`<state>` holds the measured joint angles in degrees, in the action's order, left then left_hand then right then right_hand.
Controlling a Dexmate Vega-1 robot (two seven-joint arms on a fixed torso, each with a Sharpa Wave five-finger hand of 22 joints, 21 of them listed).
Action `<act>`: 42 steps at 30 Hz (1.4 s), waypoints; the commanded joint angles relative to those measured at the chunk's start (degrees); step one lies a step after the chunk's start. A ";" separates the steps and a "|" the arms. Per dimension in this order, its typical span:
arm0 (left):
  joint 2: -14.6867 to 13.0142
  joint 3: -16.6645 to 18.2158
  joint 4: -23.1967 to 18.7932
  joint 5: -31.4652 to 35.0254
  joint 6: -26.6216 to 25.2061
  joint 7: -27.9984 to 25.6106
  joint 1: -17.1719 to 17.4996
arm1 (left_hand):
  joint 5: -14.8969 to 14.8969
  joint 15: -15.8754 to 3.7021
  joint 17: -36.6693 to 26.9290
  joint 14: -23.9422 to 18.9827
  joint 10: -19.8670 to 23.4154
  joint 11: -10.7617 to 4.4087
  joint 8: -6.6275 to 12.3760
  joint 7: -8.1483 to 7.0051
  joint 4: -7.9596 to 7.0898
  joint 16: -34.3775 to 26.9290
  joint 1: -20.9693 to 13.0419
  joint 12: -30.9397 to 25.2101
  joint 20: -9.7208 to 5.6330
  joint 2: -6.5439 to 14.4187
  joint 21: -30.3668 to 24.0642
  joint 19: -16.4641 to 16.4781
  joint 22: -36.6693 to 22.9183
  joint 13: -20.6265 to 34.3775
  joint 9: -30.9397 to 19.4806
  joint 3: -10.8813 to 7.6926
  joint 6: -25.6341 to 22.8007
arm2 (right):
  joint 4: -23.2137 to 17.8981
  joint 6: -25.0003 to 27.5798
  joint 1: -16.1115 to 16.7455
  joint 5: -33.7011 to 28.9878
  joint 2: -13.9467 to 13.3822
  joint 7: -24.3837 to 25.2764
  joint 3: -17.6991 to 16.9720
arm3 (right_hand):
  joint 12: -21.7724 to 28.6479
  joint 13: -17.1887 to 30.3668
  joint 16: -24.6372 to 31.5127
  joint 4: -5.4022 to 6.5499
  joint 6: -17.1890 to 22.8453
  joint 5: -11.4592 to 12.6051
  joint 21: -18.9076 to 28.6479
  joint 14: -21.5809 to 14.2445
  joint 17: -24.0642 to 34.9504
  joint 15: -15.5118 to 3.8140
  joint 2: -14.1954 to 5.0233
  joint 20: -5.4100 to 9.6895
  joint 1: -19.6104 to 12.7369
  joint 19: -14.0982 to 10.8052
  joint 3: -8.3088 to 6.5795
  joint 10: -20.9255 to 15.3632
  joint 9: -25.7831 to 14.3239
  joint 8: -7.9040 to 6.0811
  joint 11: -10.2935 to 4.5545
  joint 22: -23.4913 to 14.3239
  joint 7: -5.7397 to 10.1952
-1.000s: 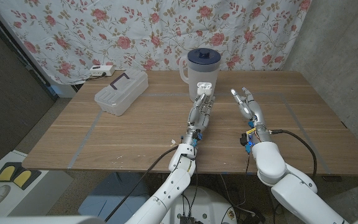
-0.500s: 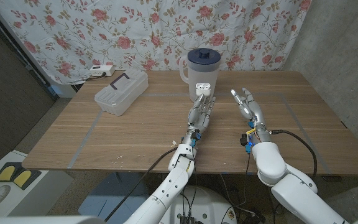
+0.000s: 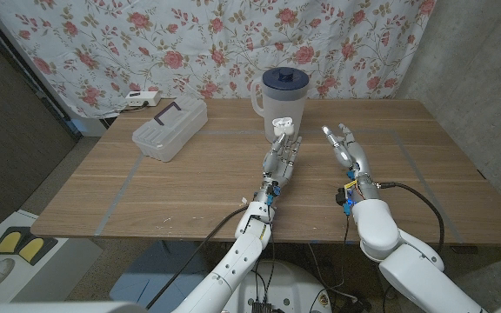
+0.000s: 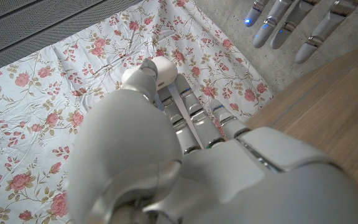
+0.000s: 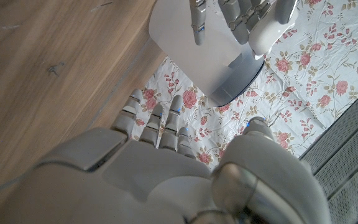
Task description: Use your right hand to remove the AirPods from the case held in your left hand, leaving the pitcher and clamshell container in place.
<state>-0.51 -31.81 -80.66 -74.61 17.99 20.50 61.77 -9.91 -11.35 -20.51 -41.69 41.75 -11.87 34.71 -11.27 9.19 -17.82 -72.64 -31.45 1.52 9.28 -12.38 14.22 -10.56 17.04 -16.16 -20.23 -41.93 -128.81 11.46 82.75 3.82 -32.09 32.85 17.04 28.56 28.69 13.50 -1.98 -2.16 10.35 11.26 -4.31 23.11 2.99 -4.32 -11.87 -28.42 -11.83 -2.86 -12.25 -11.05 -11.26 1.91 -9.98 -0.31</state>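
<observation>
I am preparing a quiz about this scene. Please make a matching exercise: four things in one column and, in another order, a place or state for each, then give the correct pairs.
Things:
1. pitcher
2. container
3. case
4. right hand

Places or states:
A. held up in the left hand, lid open
B. holds nothing, fingers apart
C. at the table's far edge, blue lid on
D. on the table on the robot's left, closed

Pairs: 1-C, 2-D, 3-A, 4-B
</observation>
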 commanded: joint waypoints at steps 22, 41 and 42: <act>-2.47 -0.39 -2.98 -1.92 -5.97 -0.66 0.07 | -0.30 -2.42 0.22 -6.00 0.35 0.14 3.63 -0.21 -0.02 0.51 -1.81 -12.58 -1.20 -0.08 -0.58 0.86 -0.32 14.70 -10.44 1.33 -0.82 | -0.62 1.98 0.30 -1.01 0.67 1.12 0.31 | -0.73 -0.06 0.20 -0.85 -0.21 -0.14 0.06 0.52 -0.02 0.00 -0.09 -0.27 0.12 0.49 -0.24 -0.05 -0.16 -0.45 -0.17 -0.25 -0.05; -2.14 -1.19 -2.04 0.40 -3.07 -0.05 0.04 | -1.32 -2.39 0.23 -6.27 0.18 0.23 3.52 0.26 -0.21 1.35 -1.93 -13.25 -0.25 -0.14 -0.75 1.33 -0.41 15.15 -9.07 2.37 -1.14 | -0.13 1.13 1.09 -0.14 0.41 0.72 -0.56 | -1.01 0.01 0.28 -1.11 -0.07 -0.14 0.07 0.52 -0.10 0.01 -0.16 -0.27 0.26 0.48 -0.28 -0.06 -0.15 -0.50 -0.31 -0.25 0.07; -2.13 -1.21 -1.81 0.52 -2.96 0.16 -0.08 | -1.33 -2.36 0.22 -6.23 0.02 0.23 3.49 0.33 -0.25 1.39 -1.88 -13.17 -0.20 -0.14 -0.74 1.32 -0.41 15.09 -9.02 2.43 -1.11 | -0.16 1.12 1.17 -0.09 0.35 0.66 -0.63 | -1.02 0.01 0.27 -1.14 -0.08 -0.13 0.07 0.56 -0.11 0.02 -0.18 -0.27 0.24 0.48 -0.31 -0.06 -0.15 -0.49 -0.29 -0.25 0.07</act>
<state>-2.79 -32.53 -83.48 -75.15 13.89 19.07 62.19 -10.63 -11.08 -20.21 -44.86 41.59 -11.46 38.26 -11.25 8.99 -16.84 -74.75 -37.00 0.84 8.56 -12.77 15.54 -10.81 17.04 -16.16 -17.97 -42.80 -129.16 13.00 83.44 3.29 -31.53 33.77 16.85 27.68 28.69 13.50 -2.78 -2.16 10.35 11.26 -4.11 22.84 3.19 -4.32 -11.87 -28.43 -11.83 -3.17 -12.03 -11.05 -11.26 1.71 -9.98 -0.31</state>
